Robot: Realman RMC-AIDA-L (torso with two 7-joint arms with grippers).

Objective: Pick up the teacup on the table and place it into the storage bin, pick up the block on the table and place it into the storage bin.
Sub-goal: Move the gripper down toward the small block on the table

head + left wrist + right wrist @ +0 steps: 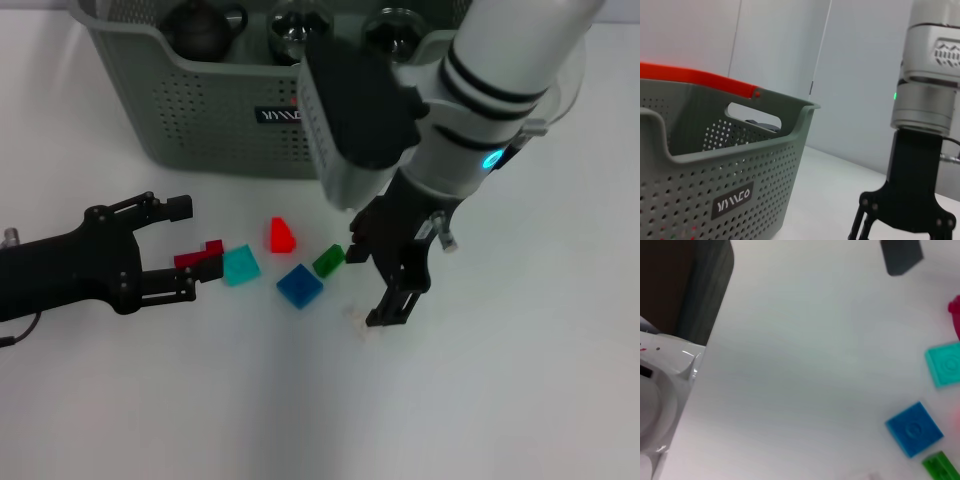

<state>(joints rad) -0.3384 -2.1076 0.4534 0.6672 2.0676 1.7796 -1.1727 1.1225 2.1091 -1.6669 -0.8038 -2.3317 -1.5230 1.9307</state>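
A black rectangular label (733,200) with stylised white lettering sits on the perforated front wall of the grey-green storage bin (765,165); the characters cannot be read as a clear word. A faint embossed logo (946,53) marks the right arm's grey wrist housing, also unreadable.

It looked like a robotics lab or test room set up for manipulation trials. A plain white table (500,400) carried staged props, among them small coloured toy blocks (299,285) near its middle and a perforated grey-green storage bin (200,110) toward its far edge. Behind the bin, the left wrist view showed bare pale wall panels (780,45) without furnishings or household clutter.
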